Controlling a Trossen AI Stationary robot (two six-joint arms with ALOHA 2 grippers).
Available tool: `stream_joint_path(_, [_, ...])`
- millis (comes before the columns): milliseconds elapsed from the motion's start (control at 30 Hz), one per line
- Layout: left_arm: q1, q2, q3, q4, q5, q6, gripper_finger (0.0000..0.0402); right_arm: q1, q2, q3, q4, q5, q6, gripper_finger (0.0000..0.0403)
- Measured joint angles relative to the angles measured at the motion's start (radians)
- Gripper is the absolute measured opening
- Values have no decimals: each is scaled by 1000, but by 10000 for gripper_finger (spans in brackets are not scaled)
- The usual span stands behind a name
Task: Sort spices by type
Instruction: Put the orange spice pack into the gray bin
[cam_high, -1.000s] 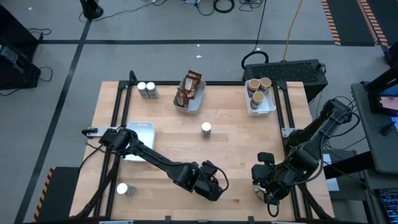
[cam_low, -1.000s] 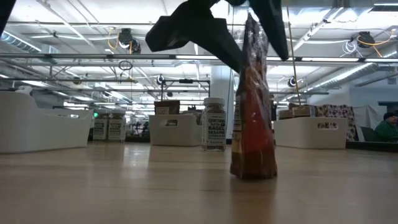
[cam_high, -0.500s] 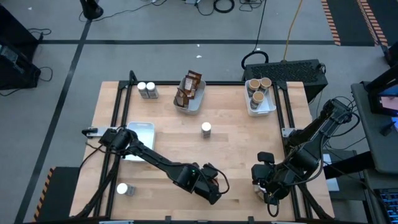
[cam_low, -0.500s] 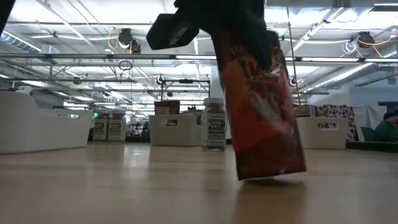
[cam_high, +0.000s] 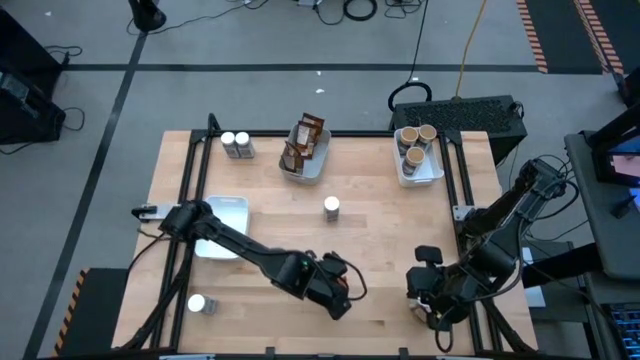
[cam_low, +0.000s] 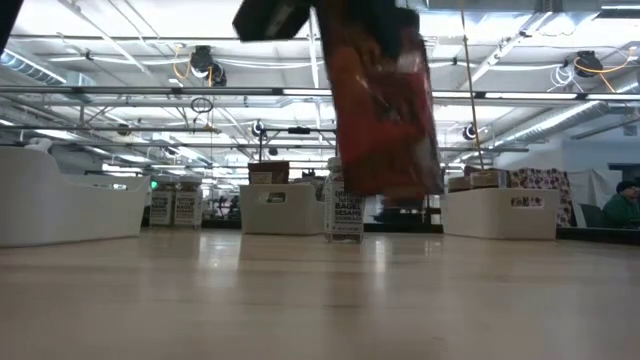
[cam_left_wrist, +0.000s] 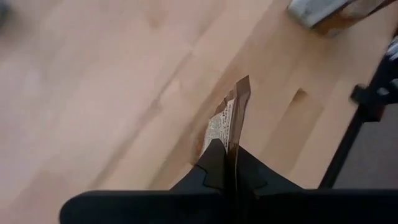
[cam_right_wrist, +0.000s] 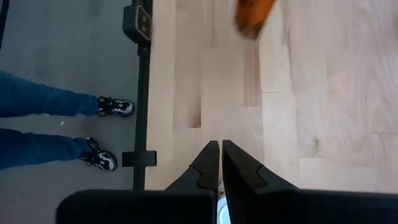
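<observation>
Two fingers (cam_left_wrist: 214, 163) pinched on raised packet (cam_low: 385, 110), bare table (cam_low: 300, 300) beneath, near front edge.

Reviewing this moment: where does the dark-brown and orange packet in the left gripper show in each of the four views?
High view: hidden beneath the left gripper, near the table's front edge.
Low view: packet hangs clear of the table top, centre-top.
Left wrist view: its edge is pinched between the shut fingers.
Right wrist view: an orange blur at the top is probably the packet.
Shared landmark: the wooden table.
</observation>
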Motion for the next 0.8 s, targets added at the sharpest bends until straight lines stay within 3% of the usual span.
stream_joint_path(467, [197, -247, 0, -180, -34, 89, 1, 22, 0, 0, -4, 0, -153, 0])
stream_joint_path(800, [513, -331, 0, -209, -30, 387, 0, -101, -50, 0, -40, 74, -197, 0])
